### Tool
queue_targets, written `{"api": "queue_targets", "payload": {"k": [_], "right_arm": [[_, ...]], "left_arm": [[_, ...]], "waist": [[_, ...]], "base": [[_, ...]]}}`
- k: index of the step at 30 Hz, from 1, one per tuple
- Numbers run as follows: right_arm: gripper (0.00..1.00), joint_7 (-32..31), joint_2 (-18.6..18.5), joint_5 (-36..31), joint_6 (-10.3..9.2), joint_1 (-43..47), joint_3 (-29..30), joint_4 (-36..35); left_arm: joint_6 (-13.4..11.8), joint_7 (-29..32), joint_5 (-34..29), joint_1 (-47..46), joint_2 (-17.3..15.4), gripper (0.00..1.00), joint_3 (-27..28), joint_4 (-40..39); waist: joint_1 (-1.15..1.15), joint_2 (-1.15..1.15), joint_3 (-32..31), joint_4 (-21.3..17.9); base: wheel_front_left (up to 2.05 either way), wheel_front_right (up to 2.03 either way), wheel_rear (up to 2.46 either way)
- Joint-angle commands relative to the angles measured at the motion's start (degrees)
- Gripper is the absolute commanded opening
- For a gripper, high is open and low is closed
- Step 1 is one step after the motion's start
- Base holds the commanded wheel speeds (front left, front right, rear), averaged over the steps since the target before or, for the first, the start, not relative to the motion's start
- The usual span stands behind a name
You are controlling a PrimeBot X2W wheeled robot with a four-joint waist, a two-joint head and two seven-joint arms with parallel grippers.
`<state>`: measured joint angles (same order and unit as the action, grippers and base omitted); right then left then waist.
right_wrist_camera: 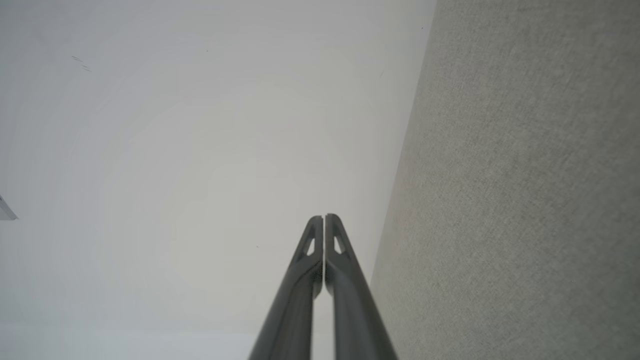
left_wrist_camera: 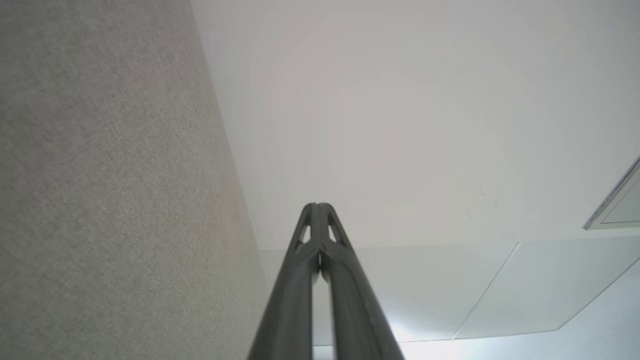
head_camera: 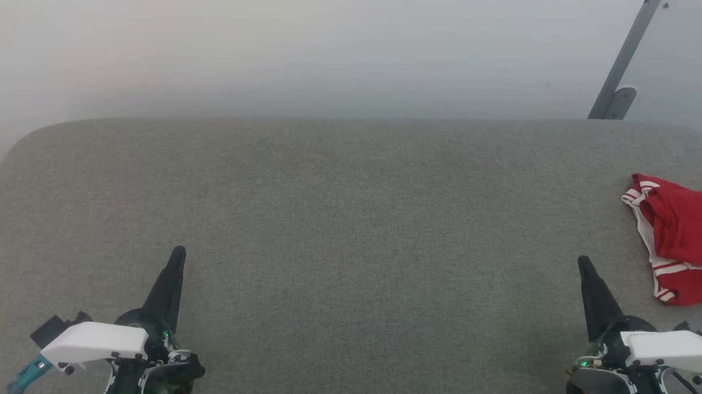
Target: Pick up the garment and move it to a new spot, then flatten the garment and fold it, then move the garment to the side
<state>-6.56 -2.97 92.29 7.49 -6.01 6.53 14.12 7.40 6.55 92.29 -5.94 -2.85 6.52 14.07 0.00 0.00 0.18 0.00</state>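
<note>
The garment lies folded at the far right of the grey fabric surface, red with white and striped trim, partly cut off by the head view's right edge. My right gripper is shut, low on the right, a short way left of and nearer than the garment, not touching it. My left gripper is shut at the lower left, far from the garment. Each wrist view shows its own gripper, left and right, with fingertips pressed together and nothing between them.
A pale wall rises behind the surface's curved far edge. A grey metal strut leans at the upper right. The wide middle of the surface is bare fabric.
</note>
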Motion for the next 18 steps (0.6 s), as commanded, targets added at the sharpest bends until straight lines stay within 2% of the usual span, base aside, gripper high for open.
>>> {"api": "queue_targets", "payload": {"k": [1,18], "right_arm": [[0.0,-0.2,0.2,0.2,0.0,-0.4,0.1,-0.2],[0.0,-0.2,0.2,0.2,0.0,-0.4,0.1,-0.2]], "left_arm": [[0.2,0.3,0.1,-0.7,0.1,0.0,0.2,0.0],[0.2,0.2,0.2,-0.7,0.1,0.0,0.1,0.0]], "waist": [[0.0,0.0,0.0,0.0],[0.0,0.0,0.0,0.0]], "base": [[0.0,0.0,0.0],[0.0,0.0,0.0]]}}
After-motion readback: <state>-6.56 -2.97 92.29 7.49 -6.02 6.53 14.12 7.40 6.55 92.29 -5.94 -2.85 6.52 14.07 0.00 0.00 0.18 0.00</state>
